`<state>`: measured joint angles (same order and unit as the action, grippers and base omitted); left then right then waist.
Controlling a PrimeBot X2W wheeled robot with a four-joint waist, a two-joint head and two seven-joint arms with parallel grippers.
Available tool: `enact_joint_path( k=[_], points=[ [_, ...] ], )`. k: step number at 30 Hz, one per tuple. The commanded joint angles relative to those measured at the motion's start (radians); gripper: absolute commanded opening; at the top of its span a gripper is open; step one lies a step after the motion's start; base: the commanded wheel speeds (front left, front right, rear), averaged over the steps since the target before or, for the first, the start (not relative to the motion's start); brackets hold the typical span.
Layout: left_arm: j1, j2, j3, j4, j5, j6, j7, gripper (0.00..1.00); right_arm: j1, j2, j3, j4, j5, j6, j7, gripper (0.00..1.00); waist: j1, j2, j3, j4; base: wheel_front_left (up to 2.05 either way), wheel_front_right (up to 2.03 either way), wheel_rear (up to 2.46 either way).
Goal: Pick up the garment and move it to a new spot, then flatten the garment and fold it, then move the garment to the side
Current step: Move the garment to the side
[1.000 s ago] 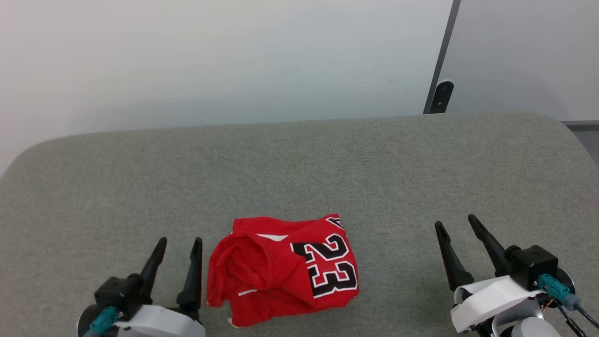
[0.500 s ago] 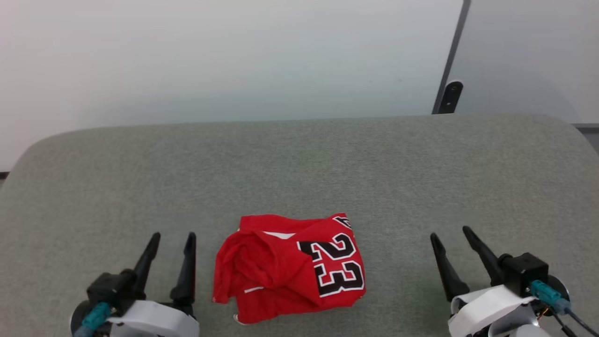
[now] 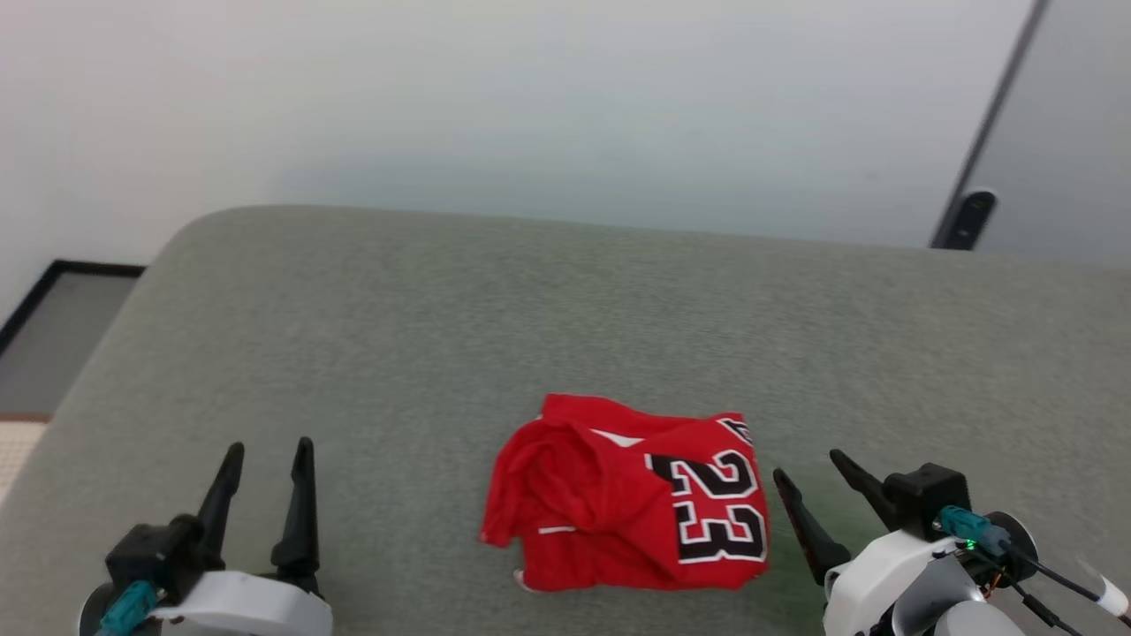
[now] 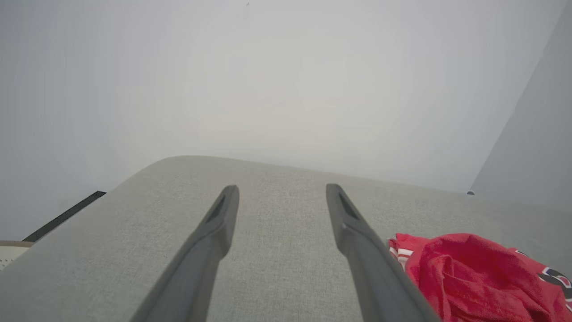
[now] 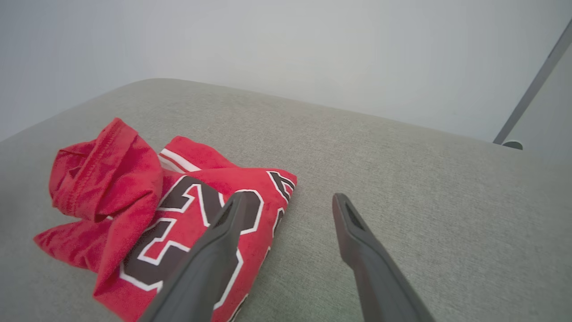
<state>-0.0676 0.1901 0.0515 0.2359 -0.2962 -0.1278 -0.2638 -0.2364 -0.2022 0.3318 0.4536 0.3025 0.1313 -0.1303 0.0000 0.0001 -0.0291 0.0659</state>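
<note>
1. Garment (image 3: 627, 495), a crumpled red soft-fabric jersey numbered "23", lies on the grey fabric cushion (image 3: 442, 336), between the grippers.
2. Right gripper (image 3: 806, 464), wide and empty, has closed from well apart to just beside the numbered edge; pickup seems imminent.
3. Left gripper (image 3: 269, 443), wide and empty, stands well apart.

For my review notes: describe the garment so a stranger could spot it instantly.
Find the grey padded surface. Close to the robot, beside the right gripper, lies the garment: a crumpled red jersey, the lone red thing, marked 23 in black.
</note>
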Motion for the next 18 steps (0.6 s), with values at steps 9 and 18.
enact_joint_path(
  k=[9,18],
  points=[
    [0.033,-0.025,0.02,0.004,0.004,-0.001,0.0,1.0,-0.018,-0.016,0.003,0.019,0.026,-0.001,0.079,1.0,0.0,-0.0001,-0.025,0.138,0.0,0.0,0.0],
    [0.024,-0.036,0.006,0.011,-0.001,-0.003,0.0,1.0,-0.077,-0.02,-0.055,0.056,0.088,-0.001,0.387,1.0,0.0,-0.0001,-0.018,0.163,0.0,0.0,0.0]
  ],
)
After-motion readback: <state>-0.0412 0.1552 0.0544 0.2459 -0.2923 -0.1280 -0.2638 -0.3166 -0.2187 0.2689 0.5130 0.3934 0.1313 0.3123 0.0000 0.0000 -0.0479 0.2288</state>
